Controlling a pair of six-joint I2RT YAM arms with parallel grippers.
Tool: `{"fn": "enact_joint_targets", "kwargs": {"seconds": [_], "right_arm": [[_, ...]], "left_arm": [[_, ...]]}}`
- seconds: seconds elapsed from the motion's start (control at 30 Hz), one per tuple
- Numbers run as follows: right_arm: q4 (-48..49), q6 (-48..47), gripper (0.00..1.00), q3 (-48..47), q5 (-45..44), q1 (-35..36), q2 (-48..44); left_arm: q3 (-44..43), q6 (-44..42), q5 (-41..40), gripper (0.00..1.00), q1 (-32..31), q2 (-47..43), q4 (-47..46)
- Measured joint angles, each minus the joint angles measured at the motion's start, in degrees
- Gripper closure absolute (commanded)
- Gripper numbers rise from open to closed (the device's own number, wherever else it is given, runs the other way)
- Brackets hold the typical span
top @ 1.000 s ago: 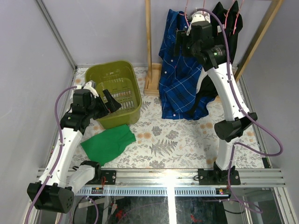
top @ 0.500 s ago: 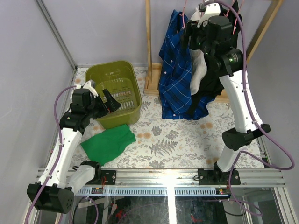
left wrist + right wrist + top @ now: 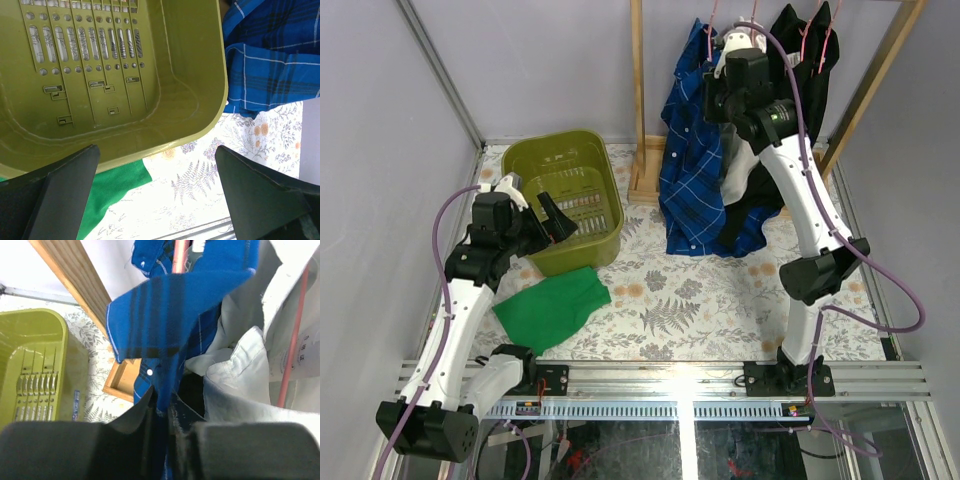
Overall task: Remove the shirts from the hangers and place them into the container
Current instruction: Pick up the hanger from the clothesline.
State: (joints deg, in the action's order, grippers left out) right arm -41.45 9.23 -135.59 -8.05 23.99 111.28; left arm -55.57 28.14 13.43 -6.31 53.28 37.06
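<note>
Right wrist view has our right gripper (image 3: pixel 161 412) pinched together on the front edge of the blue shirt (image 3: pixel 180 305). That shirt hangs on its pink hanger (image 3: pixel 179 252) at the wooden rack (image 3: pixel 75 285), beside the white shirt (image 3: pixel 240 370). We judge that a slow pull down and sideways should slip the collar off without dragging the neighbour. Our left gripper (image 3: pixel 156 155) hovers spread wide over the container (image 3: pixel 190 100), which holds no shirt.

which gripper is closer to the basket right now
Left. The left gripper hangs open right at the basket's near rim. The right gripper is far off, up at the rack, pinching the blue shirt.
</note>
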Motion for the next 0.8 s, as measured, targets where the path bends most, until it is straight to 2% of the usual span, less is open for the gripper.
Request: {"fn": "enact_joint_targets", "kwargs": {"seconds": [0.07,0.13,0.3,0.43,0.8], "right_arm": [[0.79,0.24,1.0,0.94,-0.55,0.0,-0.57],[2.89,0.39,1.0,3.56,-2.01,-0.04,-1.84],[16.83,-1.16,1.0,18.21,-2.78,-0.26,-8.59],[24.85,-1.31,1.0,24.7,-2.54,-0.26,-11.39],[31.5,2.62,1.0,28.11,-1.79,-0.26,-13.18]], "left_arm": [[0.0,0.0,0.0,0.0,0.0,0.02,0.09],[0.0,-0.02,0.04,0.0,0.0,0.04,0.17],[0.0,-0.15,0.09,0.01,0.0,0.0,0.26],[0.0,-0.15,0.11,0.0,0.0,-0.44,0.26],[0.0,-0.15,0.48,0.0,0.0,-2.08,0.26]]}}
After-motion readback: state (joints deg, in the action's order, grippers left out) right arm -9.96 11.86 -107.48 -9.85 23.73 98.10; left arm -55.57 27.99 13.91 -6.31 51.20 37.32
